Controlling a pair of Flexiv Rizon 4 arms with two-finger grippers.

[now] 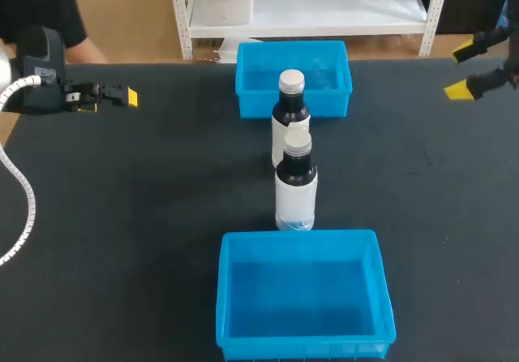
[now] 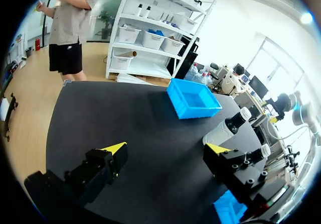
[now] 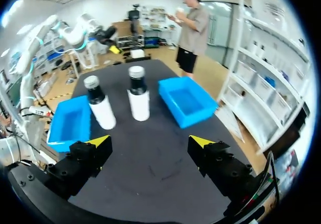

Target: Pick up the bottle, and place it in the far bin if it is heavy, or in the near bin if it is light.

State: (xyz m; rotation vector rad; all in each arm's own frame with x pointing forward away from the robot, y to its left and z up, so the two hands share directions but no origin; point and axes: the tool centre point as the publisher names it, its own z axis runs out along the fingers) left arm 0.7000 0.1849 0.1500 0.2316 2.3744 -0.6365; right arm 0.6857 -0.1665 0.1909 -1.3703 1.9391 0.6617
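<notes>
Two bottles with dark necks, white bodies and pale caps stand upright in a row at mid-table: the far bottle (image 1: 290,117) (image 3: 139,99) and the near bottle (image 1: 296,185) (image 3: 100,105). The blue far bin (image 1: 243,78) (image 3: 188,101) lies just behind them, the blue near bin (image 1: 224,297) (image 3: 72,121) just in front; both look empty. My left gripper (image 1: 126,96) (image 2: 166,148) hovers open at the far left, well away from the bottles. Far to the right, my right gripper (image 1: 461,71) (image 3: 149,141) stands open, facing the bottles. Neither holds anything.
The black table (image 1: 146,216) stretches bare to both sides of the bottles and bins. In the left wrist view the far bottle (image 2: 225,128) shows ahead of the fingers, with the far bin (image 2: 193,98) beyond it.
</notes>
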